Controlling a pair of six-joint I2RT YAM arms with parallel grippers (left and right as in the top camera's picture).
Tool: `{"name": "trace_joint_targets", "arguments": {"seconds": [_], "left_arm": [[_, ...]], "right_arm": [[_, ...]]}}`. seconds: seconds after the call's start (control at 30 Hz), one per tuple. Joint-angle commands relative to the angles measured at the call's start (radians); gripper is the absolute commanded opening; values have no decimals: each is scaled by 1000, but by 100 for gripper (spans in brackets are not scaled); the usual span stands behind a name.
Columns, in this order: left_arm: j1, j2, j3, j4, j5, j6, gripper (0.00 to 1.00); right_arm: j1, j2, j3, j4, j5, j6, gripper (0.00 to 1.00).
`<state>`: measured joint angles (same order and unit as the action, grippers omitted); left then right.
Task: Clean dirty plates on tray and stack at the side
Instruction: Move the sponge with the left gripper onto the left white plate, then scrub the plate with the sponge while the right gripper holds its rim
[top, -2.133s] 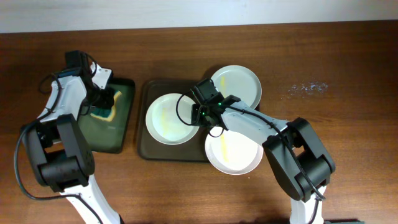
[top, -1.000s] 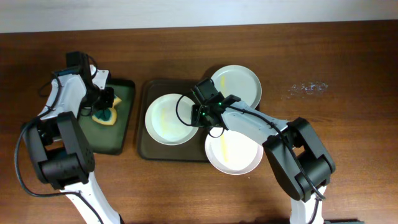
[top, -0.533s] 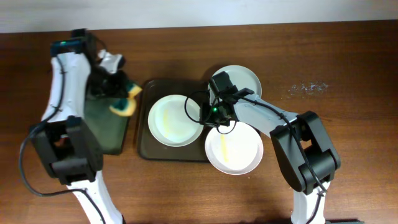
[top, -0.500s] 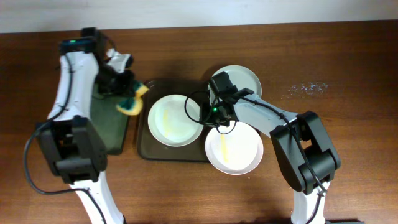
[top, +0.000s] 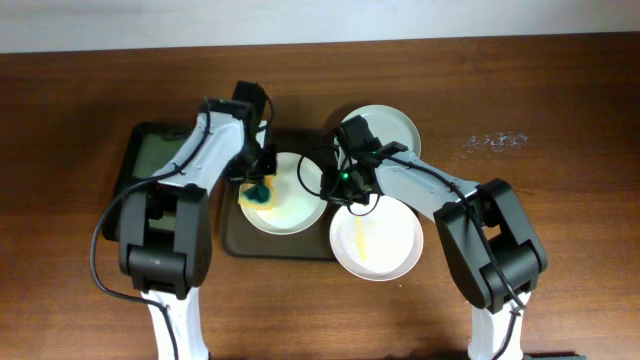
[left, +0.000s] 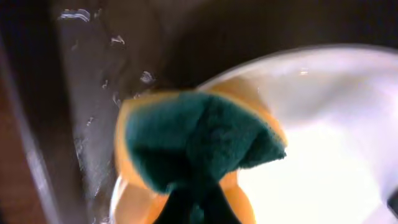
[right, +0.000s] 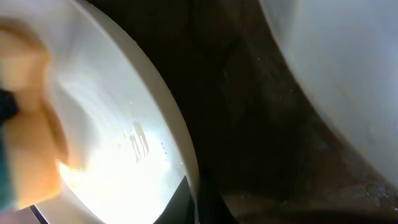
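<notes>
Three white plates show in the overhead view. One plate (top: 292, 200) lies on the dark brown tray (top: 270, 246). A second plate (top: 388, 135) sits at the tray's back right, and a third plate (top: 378, 243) with a yellow smear sits at its front right. My left gripper (top: 258, 178) is shut on a green and yellow sponge (top: 258, 192) and presses it on the first plate's left side. The sponge (left: 199, 137) also shows in the left wrist view, on that plate (left: 323, 162). My right gripper (top: 335, 183) is shut on that plate's right rim (right: 186, 155).
A smaller dark green-black tray (top: 150, 165) lies left of the brown tray. My two arms meet over the brown tray. Brown tabletop (top: 540, 200) extends to the right of the plates.
My left arm has carried the sponge from the green-black tray rightwards onto the plate on the brown tray. My right gripper stayed shut on the plate's rim.
</notes>
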<state>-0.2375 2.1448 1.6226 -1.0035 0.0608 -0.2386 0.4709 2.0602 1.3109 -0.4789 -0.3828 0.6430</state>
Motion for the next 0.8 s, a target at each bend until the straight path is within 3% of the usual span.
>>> {"name": "trace_joint_targets", "arguments": {"seconds": [0.0, 0.1, 0.17, 0.2, 0.27, 0.43, 0.5, 0.6, 0.77], "left_arm": [[-50, -8, -123, 116, -72, -73, 0], [-87, -8, -208, 169, -81, -85, 0], [-101, -8, -213, 150, 120, 95, 0], [-101, -8, -213, 128, 291, 216, 0], [-100, -8, -213, 96, 443, 326, 0], [-100, -8, -212, 125, 521, 348, 0], [-92, -8, -212, 190, 473, 283, 0], [-55, -8, -212, 357, 182, 43, 0], [-44, -8, -212, 525, -175, 10, 0]], "right_arm": [[1, 23, -7, -12, 55, 5, 4], [1, 23, -7, -13, 55, 5, 4], [1, 23, -7, -15, 58, 2, 4], [1, 23, -7, -15, 59, 2, 4], [1, 23, -7, -15, 58, 2, 4], [1, 23, -7, -15, 58, 2, 4], [1, 23, -7, -17, 54, 2, 4], [1, 23, -8, -32, 54, 2, 4], [1, 23, -8, -41, 55, 2, 4]]}}
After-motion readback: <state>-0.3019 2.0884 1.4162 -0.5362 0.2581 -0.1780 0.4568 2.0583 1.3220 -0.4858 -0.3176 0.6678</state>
